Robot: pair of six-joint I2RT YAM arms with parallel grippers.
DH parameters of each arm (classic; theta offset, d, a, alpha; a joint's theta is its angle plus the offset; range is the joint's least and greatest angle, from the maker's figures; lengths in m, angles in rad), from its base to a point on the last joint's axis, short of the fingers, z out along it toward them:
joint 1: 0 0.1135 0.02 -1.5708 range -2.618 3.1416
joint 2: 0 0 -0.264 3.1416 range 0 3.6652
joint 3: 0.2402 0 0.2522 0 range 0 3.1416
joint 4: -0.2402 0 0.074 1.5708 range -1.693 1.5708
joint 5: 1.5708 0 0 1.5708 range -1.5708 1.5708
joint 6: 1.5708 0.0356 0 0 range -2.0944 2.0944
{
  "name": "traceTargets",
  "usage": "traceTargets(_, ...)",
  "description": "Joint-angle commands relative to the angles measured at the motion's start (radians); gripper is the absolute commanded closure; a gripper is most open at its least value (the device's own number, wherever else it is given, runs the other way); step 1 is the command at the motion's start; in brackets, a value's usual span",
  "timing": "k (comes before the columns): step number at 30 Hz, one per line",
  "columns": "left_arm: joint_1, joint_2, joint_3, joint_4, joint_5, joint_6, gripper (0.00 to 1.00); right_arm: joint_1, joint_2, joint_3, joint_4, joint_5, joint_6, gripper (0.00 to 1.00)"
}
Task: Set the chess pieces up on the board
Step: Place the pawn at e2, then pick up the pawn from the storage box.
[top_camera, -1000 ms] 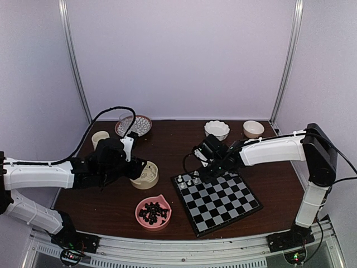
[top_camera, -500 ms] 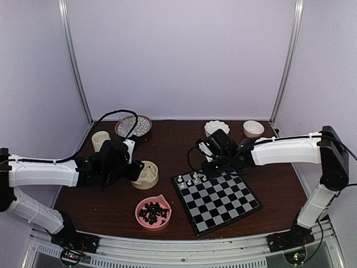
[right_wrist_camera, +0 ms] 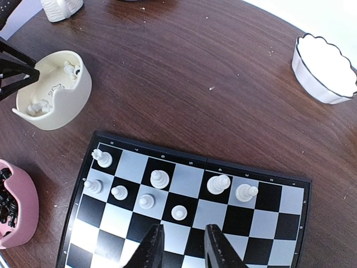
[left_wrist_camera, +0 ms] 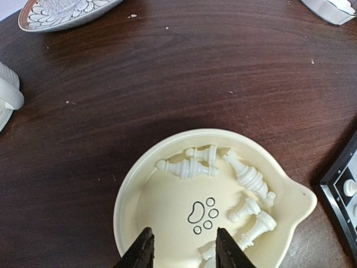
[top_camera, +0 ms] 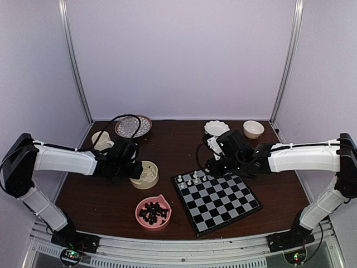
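Left fingers [left_wrist_camera: 140,252] spread empty over the cream bowl [left_wrist_camera: 126,192]; right fingers [right_wrist_camera: 153,249] spread above the board [right_wrist_camera: 269,224].

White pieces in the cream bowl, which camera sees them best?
The left wrist view. It looks straight down into the cream bowl, so the white pieces lying inside show separately. The top view shows only pale specks in a small bowl. The right wrist view sees the bowl from the side, with few pieces peeking.
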Motion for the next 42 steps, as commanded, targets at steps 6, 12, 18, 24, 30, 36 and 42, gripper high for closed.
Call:
traceTargets(6,0.014,0.101,0.076,0.029,-0.054,-0.169,0.66,0.017,-0.041,-0.039,0.077,0.035,-0.013,0.72)
traceTargets(12,0.025,0.153,0.082,0.101,-0.076,-0.186,0.66,0.03,-0.026,-0.031,0.081,0.025,-0.018,0.72)
traceTargets(18,0.031,0.213,0.155,0.032,-0.093,-0.23,0.65,0.032,-0.025,-0.029,0.079,0.046,-0.029,0.72)
traceTargets(24,0.032,0.289,0.242,-0.06,-0.1,-0.253,0.66,0.033,-0.018,-0.027,0.082,0.049,-0.031,0.72)
traceTargets(30,0.032,0.317,0.261,-0.118,-0.108,-0.294,0.66,0.032,-0.013,-0.026,0.084,0.044,-0.031,0.73)
traceTargets(36,0.032,0.357,0.292,-0.207,-0.079,-0.344,0.68,0.032,-0.016,-0.027,0.081,0.047,-0.032,0.73)
traceTargets(42,0.032,0.356,0.303,-0.247,-0.072,-0.347,0.78,0.033,-0.014,-0.028,0.081,0.053,-0.034,0.73)
